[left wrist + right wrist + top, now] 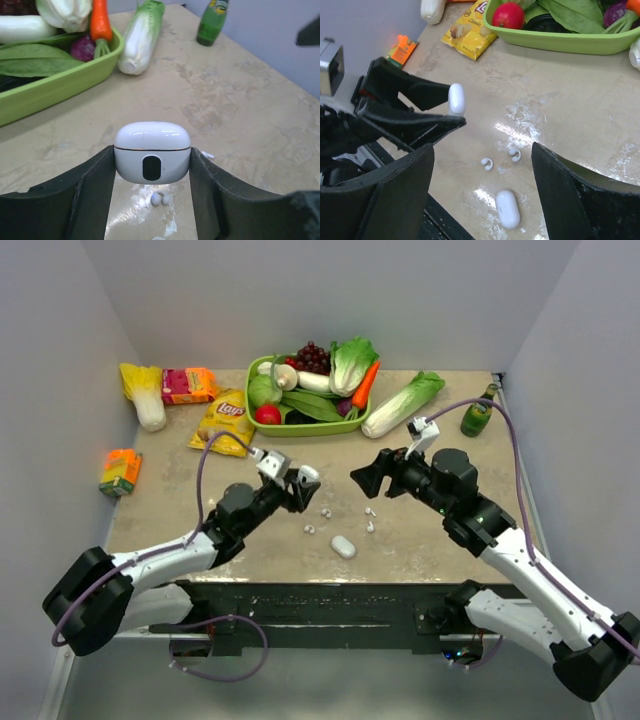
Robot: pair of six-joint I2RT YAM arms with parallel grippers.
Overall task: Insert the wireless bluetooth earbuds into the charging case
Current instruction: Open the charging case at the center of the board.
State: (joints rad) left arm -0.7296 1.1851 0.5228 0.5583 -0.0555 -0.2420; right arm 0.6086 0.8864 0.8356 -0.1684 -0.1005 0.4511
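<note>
Left tool [152, 156] is clamped on the sides of the charging case [152, 142], carrying it clear of the desk [240, 115] with the lid seam closed. Right tool [482, 150] hovers opposite with its jaws wide apart and nothing between them, above the loose earbuds [487, 163]. These lie scattered on the desk between the two tools, none seated in a case. A second white case [507, 208] lies shut near them, on the side of the near edge.

Assessment: the case is presented, but insertion has not begun. The next move likely calls for raising the lid, then a fine pinch on one tiny, glossy earbud, which may slip.

Desk surface is beige, marbled and prone to glare. Farther back sit a crisp packet [224, 422], a green tray [300, 428] of vegetables [350, 362], a loose cabbage [400, 403] and a green bottle [478, 415]. Plain pale walls [300, 290] enclose three sides.
</note>
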